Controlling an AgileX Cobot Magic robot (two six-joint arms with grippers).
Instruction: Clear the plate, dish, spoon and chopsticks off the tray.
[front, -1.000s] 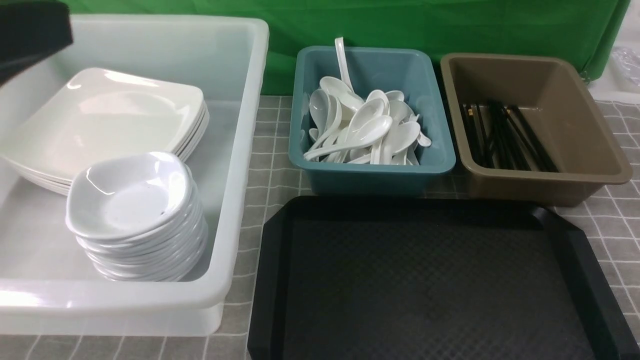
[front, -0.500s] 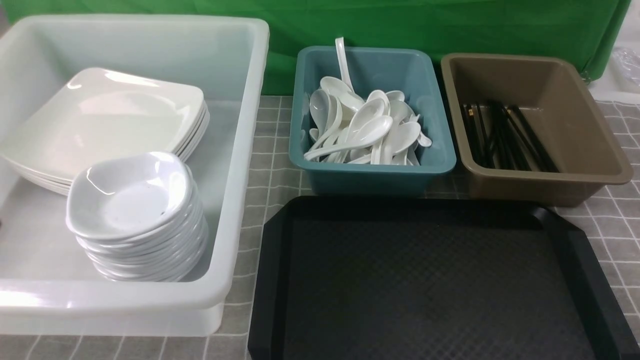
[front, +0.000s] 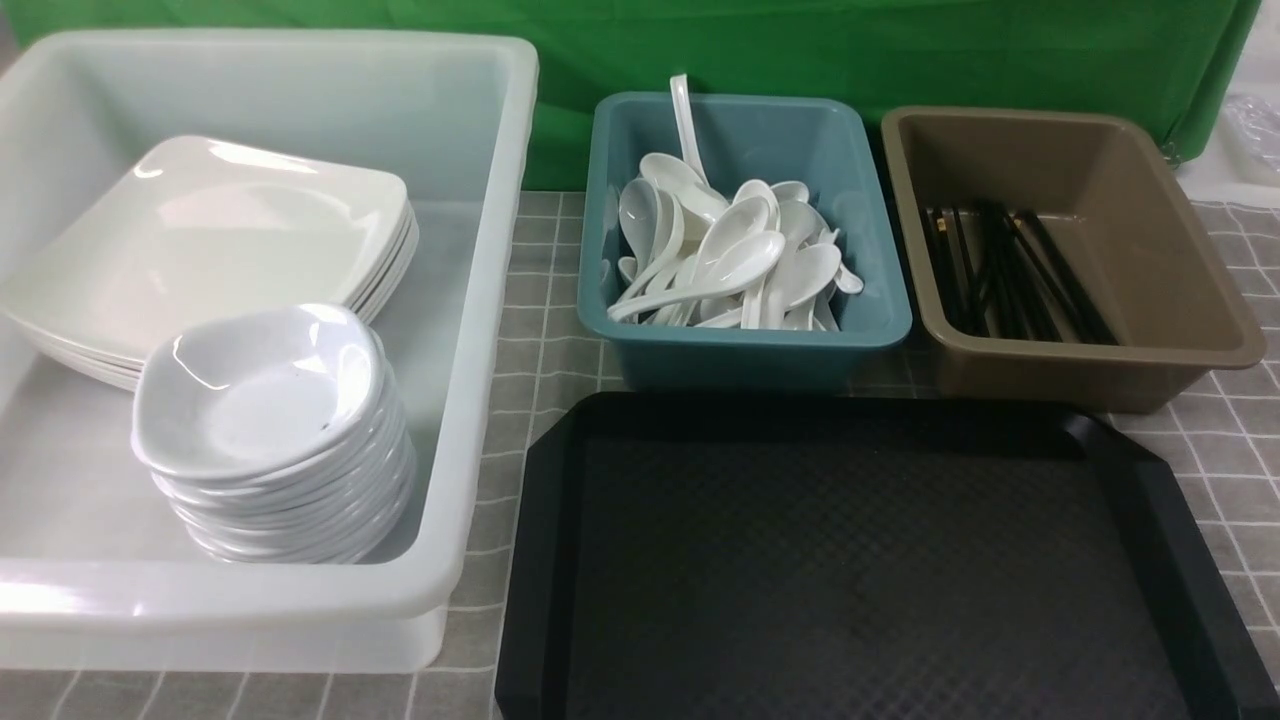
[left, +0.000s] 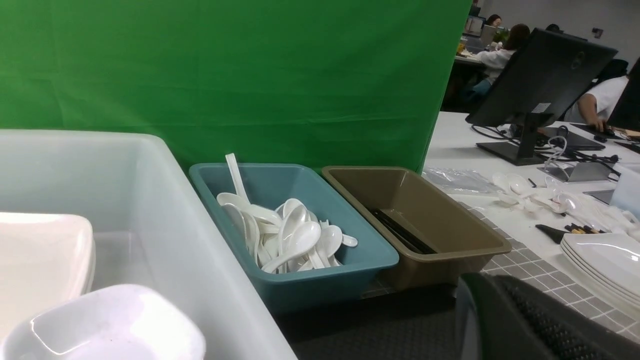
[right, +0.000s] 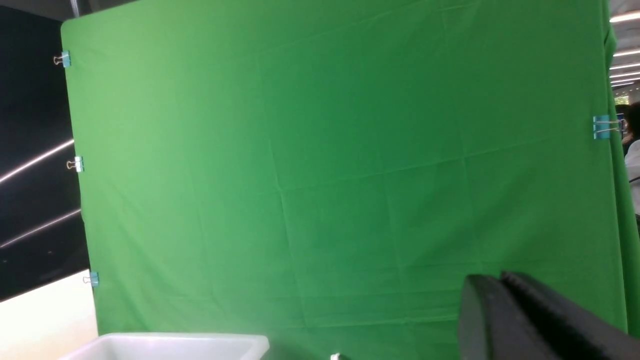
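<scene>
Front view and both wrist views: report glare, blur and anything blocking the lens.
Front view: sharp, with bright glare on the white bin's near rim and on the stacked plates. Left wrist view: a dark blurred gripper finger blocks one corner. Right wrist view: mostly the green backdrop, with a dark gripper finger intruding.

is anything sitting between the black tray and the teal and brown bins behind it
Nothing visible does. The part of the tray in view is bare, and only a narrow strip of checked cloth separates its far rim from the open-topped teal bin and brown bin.
</scene>
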